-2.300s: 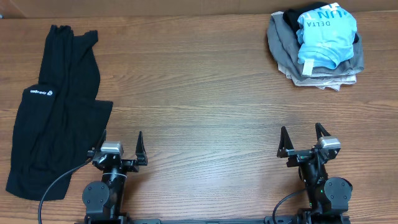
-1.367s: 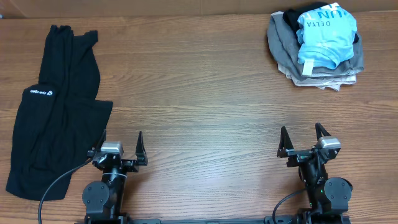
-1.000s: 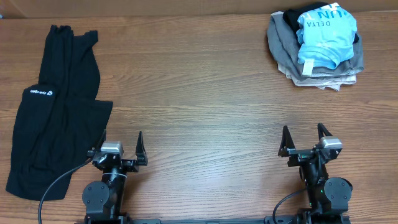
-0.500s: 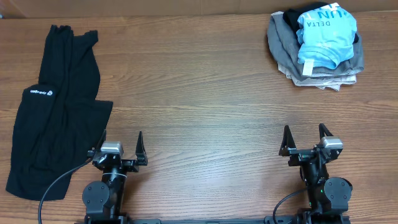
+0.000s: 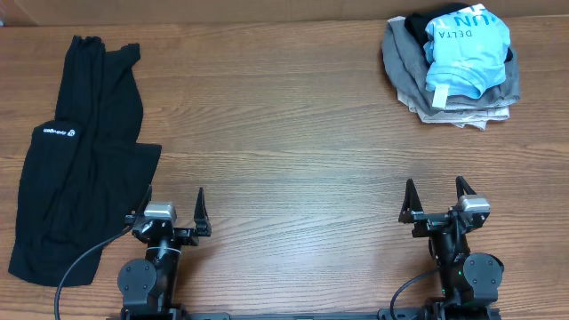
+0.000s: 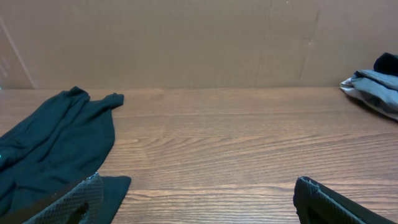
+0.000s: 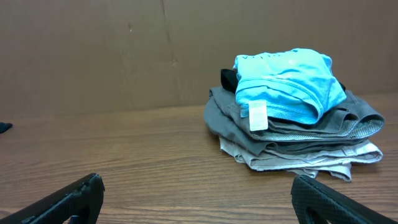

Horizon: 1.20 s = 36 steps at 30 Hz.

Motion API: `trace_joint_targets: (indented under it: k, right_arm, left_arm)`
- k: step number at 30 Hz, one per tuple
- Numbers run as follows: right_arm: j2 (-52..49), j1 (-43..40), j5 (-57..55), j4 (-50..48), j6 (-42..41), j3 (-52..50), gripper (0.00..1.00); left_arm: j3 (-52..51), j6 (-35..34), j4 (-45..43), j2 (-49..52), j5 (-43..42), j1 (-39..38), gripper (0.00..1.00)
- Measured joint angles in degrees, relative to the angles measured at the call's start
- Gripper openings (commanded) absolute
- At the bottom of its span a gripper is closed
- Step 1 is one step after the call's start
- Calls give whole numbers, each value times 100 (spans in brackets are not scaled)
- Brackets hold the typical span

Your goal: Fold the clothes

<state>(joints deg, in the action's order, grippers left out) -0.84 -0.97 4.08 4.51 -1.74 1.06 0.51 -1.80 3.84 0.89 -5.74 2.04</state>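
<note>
The clothes point(image 5: 80, 151), a wrinkly black garment with a small white logo, lie spread along the table's left side; the left wrist view shows them point(image 6: 56, 143) at the left. My left gripper point(image 5: 173, 200) stands open near the front edge, just right of the garment's lower corner, with nothing between its fingers point(image 6: 74, 199). My right gripper point(image 5: 433, 189) also stands open near the front edge on the right, empty, with bare wood between its fingers point(image 7: 323, 196).
A stack of folded grey and beige garments topped by a light blue shirt point(image 5: 462, 49) sits at the back right point(image 7: 292, 118). A brown cardboard wall point(image 6: 199, 37) runs along the table's far edge. Wood tabletop point(image 5: 284, 133) spans the middle.
</note>
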Motion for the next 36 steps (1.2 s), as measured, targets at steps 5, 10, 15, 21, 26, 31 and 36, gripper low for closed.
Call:
trace_joint_targets:
  k: [5,10,15,21,26,31,36]
  right_arm:
    - [0,0,2,0,-4,0,100]
    - [0,0,2,-2,-2,0,100]
    - [0,0,13,-13,0,0,100]
    - [0,0,20,-181,-2,0,100]
    - [0,0,22,-254,0,0,100]
    - [0,0,42,-240,-4,20,100]
    - [0,0,46,-223,-2,232,100]
  left_arm:
    - [0,0,-17,0,0,0,100]
    - [0,0,-85,2,0,0,100]
    - [0,0,-118,0,0,0,100]
    - [0,-9,-267,0,0,0,100]
    - [0,-85,-302,0,0,0,100]
    - [42,-109,-299,2,-2,0,100]
    - [170,-114,-302,2,0,0,100]
